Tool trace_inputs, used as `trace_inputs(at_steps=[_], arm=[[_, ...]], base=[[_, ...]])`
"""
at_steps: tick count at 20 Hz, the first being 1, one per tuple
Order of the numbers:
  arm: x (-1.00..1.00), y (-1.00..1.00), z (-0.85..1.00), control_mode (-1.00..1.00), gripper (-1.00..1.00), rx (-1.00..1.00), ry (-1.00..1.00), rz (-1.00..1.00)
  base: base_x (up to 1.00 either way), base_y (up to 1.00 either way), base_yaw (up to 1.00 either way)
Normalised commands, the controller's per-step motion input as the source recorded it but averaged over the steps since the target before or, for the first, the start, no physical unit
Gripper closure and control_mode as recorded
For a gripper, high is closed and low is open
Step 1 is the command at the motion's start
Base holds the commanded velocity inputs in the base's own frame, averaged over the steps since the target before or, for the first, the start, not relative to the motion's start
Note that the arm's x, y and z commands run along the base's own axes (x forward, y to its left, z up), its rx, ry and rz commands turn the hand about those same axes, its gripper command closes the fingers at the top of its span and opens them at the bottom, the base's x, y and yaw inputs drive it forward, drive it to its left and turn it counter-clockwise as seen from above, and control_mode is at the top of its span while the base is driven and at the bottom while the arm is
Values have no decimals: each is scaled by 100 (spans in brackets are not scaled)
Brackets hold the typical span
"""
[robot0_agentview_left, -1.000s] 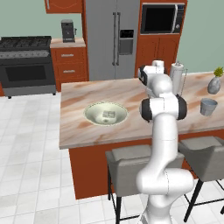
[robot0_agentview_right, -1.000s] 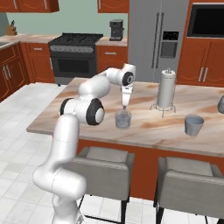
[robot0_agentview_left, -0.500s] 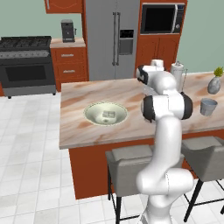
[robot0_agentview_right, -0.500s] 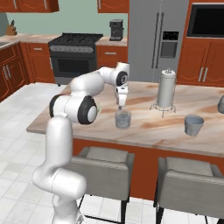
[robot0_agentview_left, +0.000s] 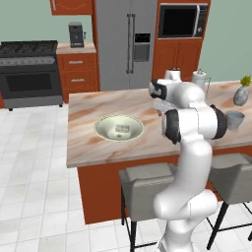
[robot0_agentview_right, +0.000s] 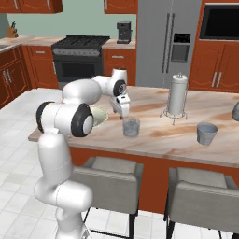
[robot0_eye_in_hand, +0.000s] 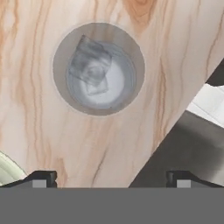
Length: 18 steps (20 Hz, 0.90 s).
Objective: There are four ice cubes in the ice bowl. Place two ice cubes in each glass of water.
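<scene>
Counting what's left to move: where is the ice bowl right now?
The ice bowl sits on the island counter, left of the arm in the left base view, with ice cubes inside.

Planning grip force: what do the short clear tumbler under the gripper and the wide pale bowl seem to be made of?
The short clear tumbler looks like grey-tinted glass: an ice cube shows inside it. The wide pale cream-green bowl looks like matte ceramic, possibly plastic: opaque, without sharp highlights.

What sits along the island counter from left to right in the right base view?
ice bowl → gripper with its fingers spread over the near glass of water → paper towel holder → second glass of water → vase at the edge.
</scene>
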Motion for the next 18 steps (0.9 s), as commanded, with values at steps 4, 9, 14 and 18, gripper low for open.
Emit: trace_inputs(at_steps=[4,9,14,18], arm=[[-32,20,20,-100,-100,0,-15,35],[-9,25,17,-100,-100,0,-10,33],[12,30,14,-100,-100,1,0,27],[5,23,12,-100,-100,1,0,21]], base=[[0,0,0],[0,0,0],[0,0,0],[0,0,0]])
